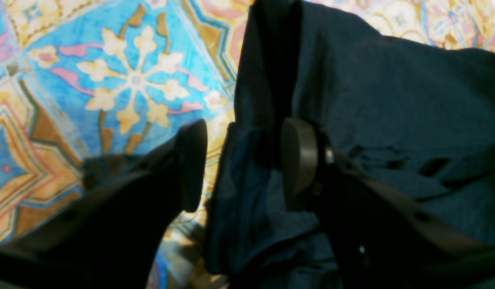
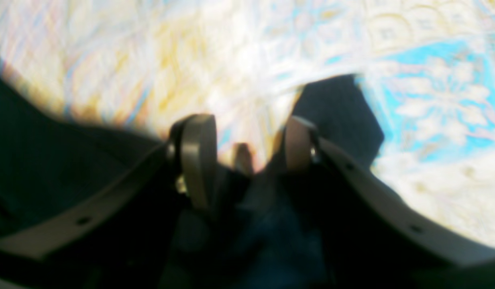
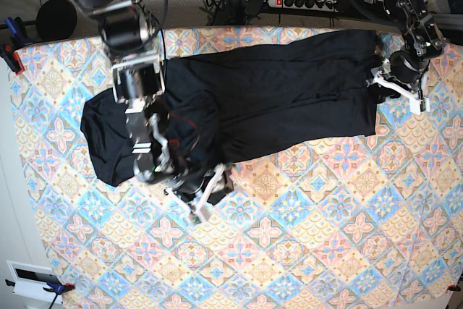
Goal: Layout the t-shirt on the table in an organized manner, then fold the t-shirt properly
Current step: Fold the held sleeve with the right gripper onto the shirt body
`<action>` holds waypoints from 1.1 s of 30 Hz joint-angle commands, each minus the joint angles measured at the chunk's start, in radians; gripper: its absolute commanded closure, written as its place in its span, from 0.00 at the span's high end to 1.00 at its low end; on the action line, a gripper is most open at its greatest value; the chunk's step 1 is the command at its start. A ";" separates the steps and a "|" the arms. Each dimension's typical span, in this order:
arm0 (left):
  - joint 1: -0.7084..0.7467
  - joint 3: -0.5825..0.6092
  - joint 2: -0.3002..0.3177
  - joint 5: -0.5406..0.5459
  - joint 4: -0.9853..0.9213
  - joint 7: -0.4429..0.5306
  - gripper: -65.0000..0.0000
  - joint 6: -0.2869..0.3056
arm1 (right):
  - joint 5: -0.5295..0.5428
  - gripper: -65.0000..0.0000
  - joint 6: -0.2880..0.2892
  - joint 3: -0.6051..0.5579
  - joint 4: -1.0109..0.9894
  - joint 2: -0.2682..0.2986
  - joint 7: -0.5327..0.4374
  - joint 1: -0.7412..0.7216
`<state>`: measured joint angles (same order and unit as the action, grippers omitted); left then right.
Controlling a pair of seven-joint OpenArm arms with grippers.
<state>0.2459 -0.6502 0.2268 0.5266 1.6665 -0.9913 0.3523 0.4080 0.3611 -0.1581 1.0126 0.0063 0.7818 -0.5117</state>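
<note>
Right wrist view: the right gripper (image 2: 247,160) stood with its jaws apart, dark cloth of the t-shirt (image 2: 335,116) lying between and below them; the picture was too blurred to tell whether either pad pressed the cloth.
Left wrist view: the left gripper (image 1: 243,164) had its jaws parted around a bunched fold at the edge of the t-shirt (image 1: 392,100); one pad lay against the cloth, the other stood off it over the table (image 1: 123,76).
Base view, near: the right gripper (image 3: 199,197) hung at the lower edge of the garment's bunched end.
Base view, middle: the t-shirt (image 3: 289,99) stretched as a long band across the upper part of the table (image 3: 325,236), rumpled and unfolded.
Base view, far: the left gripper (image 3: 396,86) sat at the opposite end of the band.
</note>
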 commanded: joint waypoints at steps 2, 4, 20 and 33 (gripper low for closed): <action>-0.004 -0.007 0.013 0.016 0.013 0.016 0.45 0.004 | 0.116 0.41 0.005 0.058 -0.114 0.010 -0.009 -0.072; -0.004 -0.007 0.013 0.016 0.013 0.016 0.45 0.004 | 0.231 0.41 0.005 0.101 -0.222 0.010 -0.018 -0.123; 0.005 -0.009 0.012 0.022 0.013 0.015 0.45 0.004 | 0.202 0.41 0.002 -0.064 -0.545 0.022 -0.368 -0.270; 0.014 -0.009 0.012 0.025 0.013 0.015 0.45 0.004 | -0.004 0.41 0.000 -0.062 -0.545 0.056 -0.459 -0.267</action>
<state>0.2657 -0.6533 0.2241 0.5350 1.6657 -0.9924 0.3527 0.3954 0.3546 -0.2237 0.4507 0.0589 0.3473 -0.7395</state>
